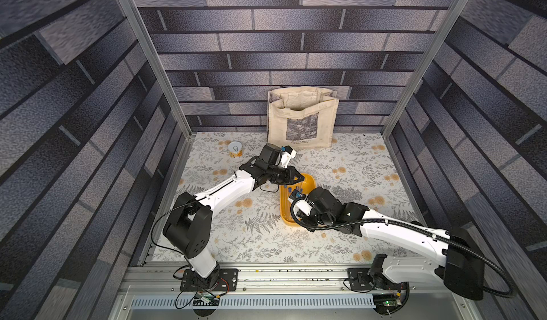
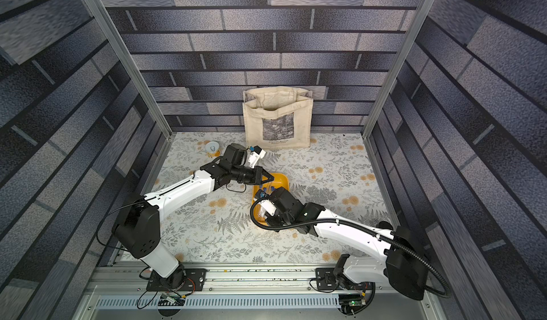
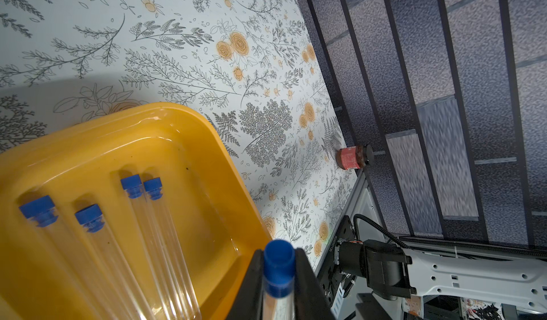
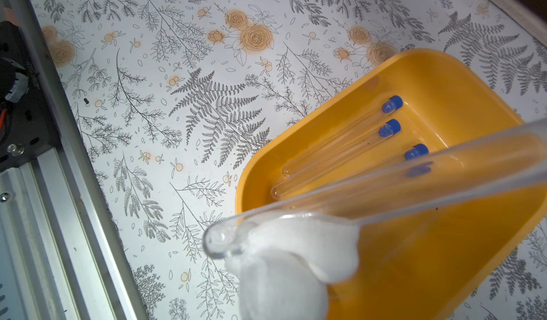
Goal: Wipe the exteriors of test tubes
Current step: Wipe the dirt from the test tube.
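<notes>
Nearest, at the foot of the side wall by the base of the right arm (image 1: pixel 384 229): a small jar (image 3: pixel 353 157), red label, black lid, print too small to read. Shows whole in the left wrist view only.

Further in, mid-table (image 1: pixel 266 244): a yellow tray (image 1: pixel 309 182), long side running away from the robot. On its floor, lying flat, 4 test tubes (image 3: pixel 131 185), clear, blue caps toward the far end, 2 of them touching side by side. All 4 caps plain in the left wrist view. In the right wrist view only 3 bare, the 4th blurred through glass.

Over the tray, in the air, a 5th tube (image 4: pixel 414 179). Left tool (image 3: pixel 279 274) clamped tight on its blue-capped end, 1 black finger (image 3: pixel 307 280) on each side. Round closed end pressed into a white cloth (image 4: pixel 284 268) bunched to a wad. Right tool closed down with the wad at its tip, own fingers buried under the cloth in the right wrist view and covered by the arm in both top views. Contact of cloth and glass seen from the right wrist alone.

Beyond, toward the far left corner: a small can (image 1: pixel 234 149), pull-tab lid up, yellow side, lettering unreadable.

Farthest, upright against the back wall: a cream tote bag (image 1: pixel 302 117) with a grey picture and under it "Claude Monet". Smaller line beneath too faint to read.
</notes>
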